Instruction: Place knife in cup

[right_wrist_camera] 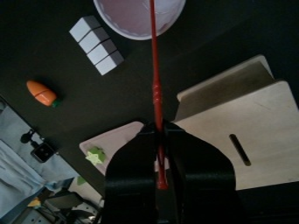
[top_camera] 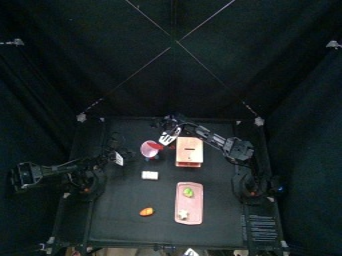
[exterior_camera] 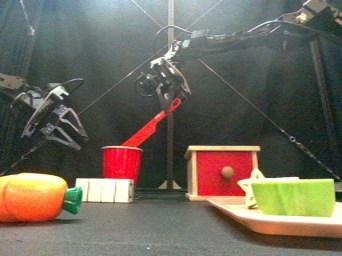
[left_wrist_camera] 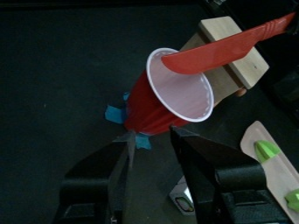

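The right tool (exterior_camera: 163, 88) is closed on the handle end of the knife (exterior_camera: 150, 127), holding it slanted above the bench (top_camera: 120, 190), blade tip down over the cup's (exterior_camera: 122, 162) rim; whether it touches the cup I cannot tell. The cup stands upright toward the back edge, left of the box (exterior_camera: 222, 172). The left tool (left_wrist_camera: 149, 153) hangs wide open near the left edge, holding nothing.

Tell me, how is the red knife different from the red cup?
The knife is long, thin and slanted, hanging from the right gripper; the cup is round, wide and upright on the table. The knife is flat; the cup is hollow, pale inside. Both are red.
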